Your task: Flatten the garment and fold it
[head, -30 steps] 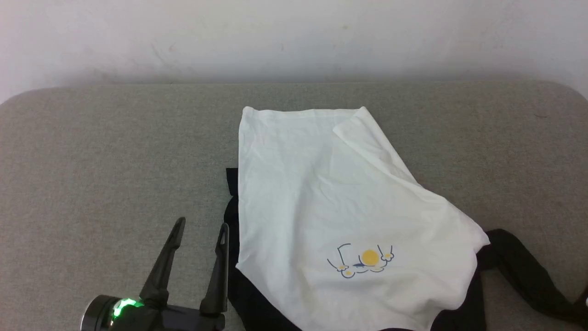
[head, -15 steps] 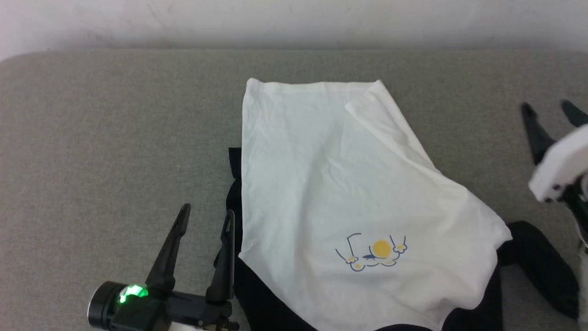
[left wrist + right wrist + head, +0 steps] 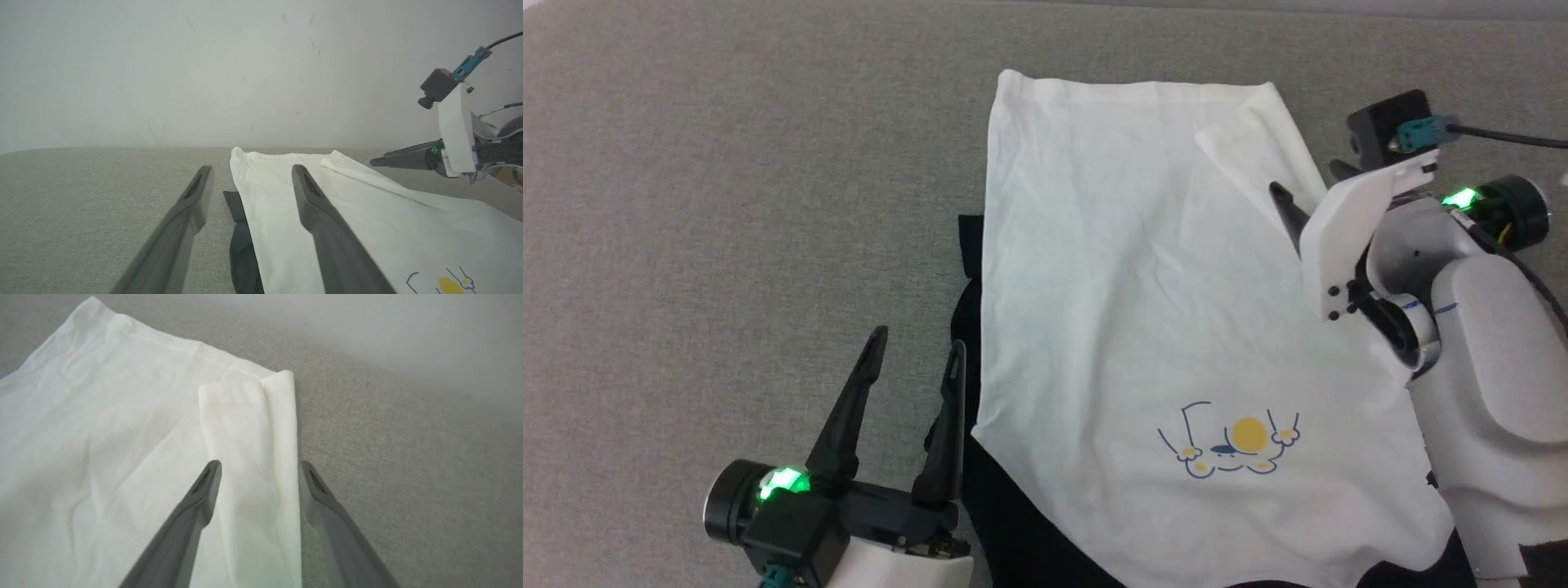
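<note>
To the left of the soft long-sleeved garment with a white torso and black sleeves, a grey woven padded surface is being left bare. Just beside the garment's left edge, the left gripper with two long dark fingers is being held wide open, with nothing being gripped. Its right finger is being held next to the black sleeve that is being exposed from under the garment's white torso. In the left wrist view, the left gripper is being pointed along the left edge of the garment. The cloth is not being touched by it.

The garment is being supported by the surface, wrinkled, with the small yellow-and-blue print on its near part. At the garment's far right corner, a white hem flap is being turned back over the torso. Over that flap, the right gripper is being held wide open, with nothing being grasped. In the right wrist view, the right gripper is being spread astride the flap, at the right edge of the garment.
</note>
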You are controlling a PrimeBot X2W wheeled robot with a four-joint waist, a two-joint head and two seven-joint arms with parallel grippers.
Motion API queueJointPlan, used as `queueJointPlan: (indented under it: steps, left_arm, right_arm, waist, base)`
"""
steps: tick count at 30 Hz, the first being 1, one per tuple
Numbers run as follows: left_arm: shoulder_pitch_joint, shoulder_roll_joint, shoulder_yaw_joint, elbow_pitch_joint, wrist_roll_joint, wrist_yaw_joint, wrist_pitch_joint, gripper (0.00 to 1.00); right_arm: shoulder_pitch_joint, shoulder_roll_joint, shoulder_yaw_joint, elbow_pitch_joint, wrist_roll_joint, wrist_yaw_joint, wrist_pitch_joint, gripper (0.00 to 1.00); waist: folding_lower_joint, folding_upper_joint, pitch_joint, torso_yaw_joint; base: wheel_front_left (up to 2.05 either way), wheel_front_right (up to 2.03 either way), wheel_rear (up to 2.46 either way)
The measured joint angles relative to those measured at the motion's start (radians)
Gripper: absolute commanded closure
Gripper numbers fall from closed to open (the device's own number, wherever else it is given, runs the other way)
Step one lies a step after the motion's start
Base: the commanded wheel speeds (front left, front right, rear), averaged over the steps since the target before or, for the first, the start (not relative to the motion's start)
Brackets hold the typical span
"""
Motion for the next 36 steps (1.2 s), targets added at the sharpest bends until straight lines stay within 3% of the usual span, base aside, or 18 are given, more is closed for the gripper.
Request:
queueJointPlan:
  steps: [9, 10, 11, 12, 16, 19, 25, 36]
  left_arm:
    - [-0.003, -0.009, -0.005, 0.01, -0.001, -0.002, 0.0, 0.0]
    - [-0.003, -0.009, -0.005, 0.011, -0.001, -0.003, 0.0, 0.0]
    - [-0.003, -0.009, -0.005, 0.011, -0.001, -0.006, 0.0, 0.0]
    - [-0.003, -0.009, -0.005, 0.012, -0.001, -0.008, 0.0, 0.0]
    - [-0.003, -0.012, -0.004, 0.019, -0.001, -0.009, 0.0, 0.0]
    - [-0.003, -0.012, -0.004, 0.023, -0.001, -0.009, 0.0, 0.0]
    - [-0.003, -0.015, -0.003, 0.024, -0.001, -0.009, 0.0, 0.0]
    - [-0.003, -0.016, -0.001, 0.016, 0.0, -0.017, 0.0, 0.0]
  right_arm:
    - [-0.052, 0.012, 0.046, 0.179, -0.01, 0.0, -0.047, 0.0]
    - [-0.056, 0.013, 0.044, 0.191, -0.011, 0.0, -0.052, 0.13]
    - [-0.061, 0.014, 0.041, 0.2, -0.012, 0.0, -0.06, 0.5]
    - [-0.067, 0.016, 0.037, 0.21, -0.016, 0.0, -0.065, 0.6]
    - [-0.078, 0.021, 0.022, 0.238, -0.024, 0.0, -0.08, 0.9]
    - [-0.084, 0.022, 0.016, 0.25, -0.024, 0.0, -0.091, 1.0]
    - [-0.094, 0.016, -0.038, 0.246, -0.004, 0.0, -0.109, 1.0]
    - [-0.106, -0.103, -0.21, 0.201, -0.08, 0.0, -0.093, 1.0]
  waist:
    - [-0.0001, 0.0, 0.017, 0.038]
    - [-0.0001, 0.0, 0.017, 0.039]
    - [-0.0001, 0.0, 0.017, 0.04]
    - [-0.0001, 0.0, 0.017, 0.04]
    - [-0.0001, 0.0, 0.009, 0.035]
    - [-0.0002, 0.0, -0.002, 0.029]
    - [-0.0002, 0.0, -0.02, 0.013]
    - [-0.0001, 0.0, 0.026, 0.008]
  base:
    - [0.0, 0.0, 0.0]
    - [0.0, 0.0, 0.0]
    - [0.0, 0.0, 0.0]
    - [0.0, 0.0, 0.0]
    - [0.0, 0.0, 0.0]
    - [0.0, 0.0, 0.0]
    - [0.0, 0.0, 0.0]
    - [0.0, 0.0, 0.0]
